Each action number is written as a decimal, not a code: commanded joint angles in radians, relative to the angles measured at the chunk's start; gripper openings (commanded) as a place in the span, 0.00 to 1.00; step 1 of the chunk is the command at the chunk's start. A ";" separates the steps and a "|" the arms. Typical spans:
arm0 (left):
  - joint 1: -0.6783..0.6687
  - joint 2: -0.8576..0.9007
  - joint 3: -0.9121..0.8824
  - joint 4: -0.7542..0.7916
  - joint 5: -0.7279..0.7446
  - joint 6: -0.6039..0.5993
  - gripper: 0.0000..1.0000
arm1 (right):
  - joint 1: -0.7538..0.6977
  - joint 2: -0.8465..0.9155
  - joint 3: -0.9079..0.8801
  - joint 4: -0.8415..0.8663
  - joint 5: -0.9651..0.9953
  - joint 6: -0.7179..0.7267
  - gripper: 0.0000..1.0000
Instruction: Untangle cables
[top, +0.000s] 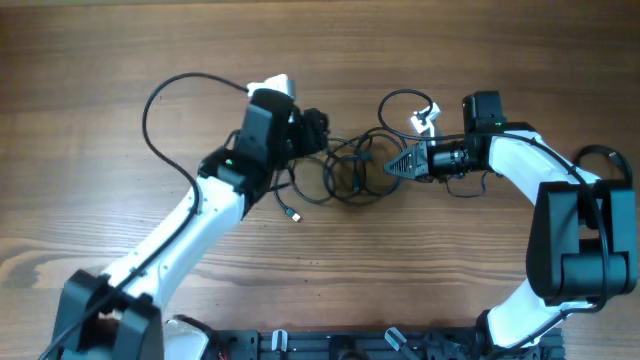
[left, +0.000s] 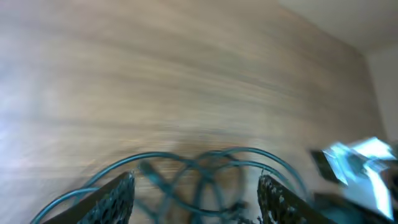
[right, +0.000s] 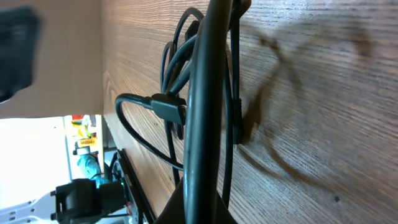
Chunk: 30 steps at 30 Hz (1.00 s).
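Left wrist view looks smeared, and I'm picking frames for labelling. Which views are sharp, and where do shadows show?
Left wrist: motion-blurred throughout, the table grain streaked and the cables soft with a teal cast. Right wrist: crisp wood grain, with clear cable shadows falling on the table; one cable looms close to the lens. Overhead: sharp, evenly lit, only faint shadows.
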 joint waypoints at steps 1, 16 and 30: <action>0.026 0.094 0.005 -0.013 0.057 -0.132 0.65 | 0.006 -0.006 -0.003 0.001 -0.037 -0.068 0.04; 0.080 0.216 0.005 0.082 0.266 -0.572 0.40 | 0.090 -0.006 -0.003 -0.010 -0.024 -0.156 0.04; 0.116 0.221 0.004 -0.025 0.332 -0.699 0.48 | 0.135 -0.006 -0.003 -0.043 -0.002 -0.180 0.05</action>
